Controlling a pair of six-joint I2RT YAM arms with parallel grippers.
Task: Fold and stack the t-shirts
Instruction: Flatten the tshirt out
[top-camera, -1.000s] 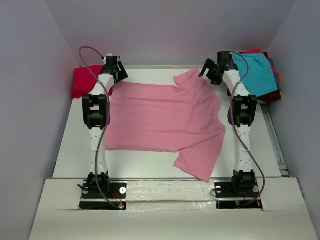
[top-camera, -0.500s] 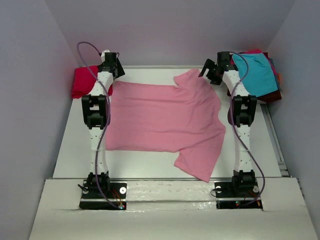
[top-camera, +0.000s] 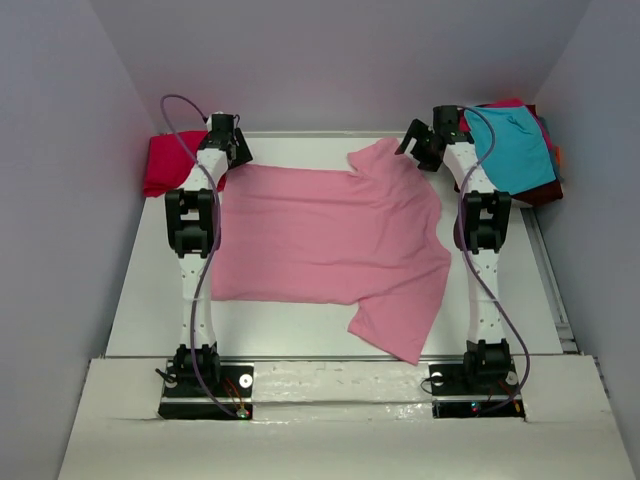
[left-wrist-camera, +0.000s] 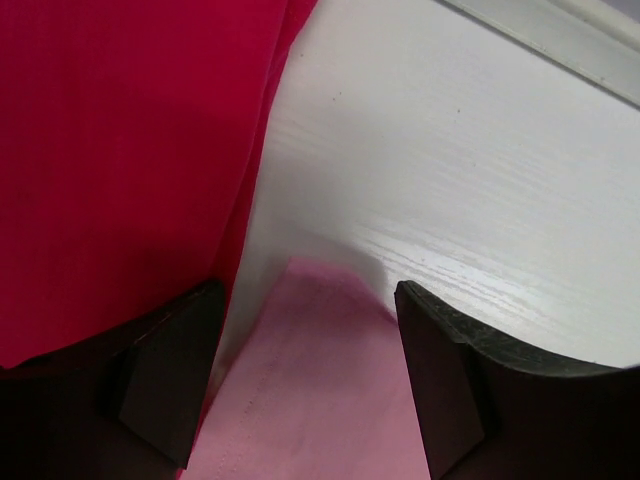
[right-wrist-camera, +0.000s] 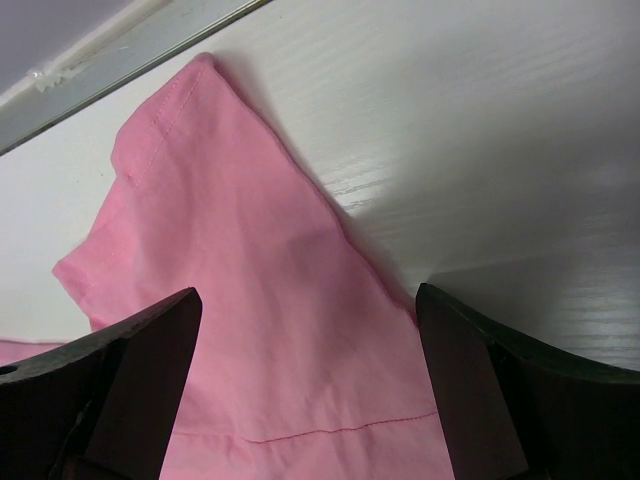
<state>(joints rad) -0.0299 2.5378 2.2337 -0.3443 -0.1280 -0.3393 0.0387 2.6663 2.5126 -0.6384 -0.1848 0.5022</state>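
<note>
Tee stack (top-camera: 518, 150) partly behind right arm (top-camera: 482, 222)

Soft, even overhead light fills the top view, slightly dim and faintly lavender. In the 2 wrist views the white desk (left-wrist-camera: 450, 150) carries a pale sheen, and the dark tool fingers (right-wrist-camera: 470, 400) cast gentle shadows and look mildly blurred.

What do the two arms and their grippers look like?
The left arm and right arm match: white links, black joint housings, black base plates. A lavender cable loops along each. The left gripper and right gripper have blocky matte-black fingers.
</note>
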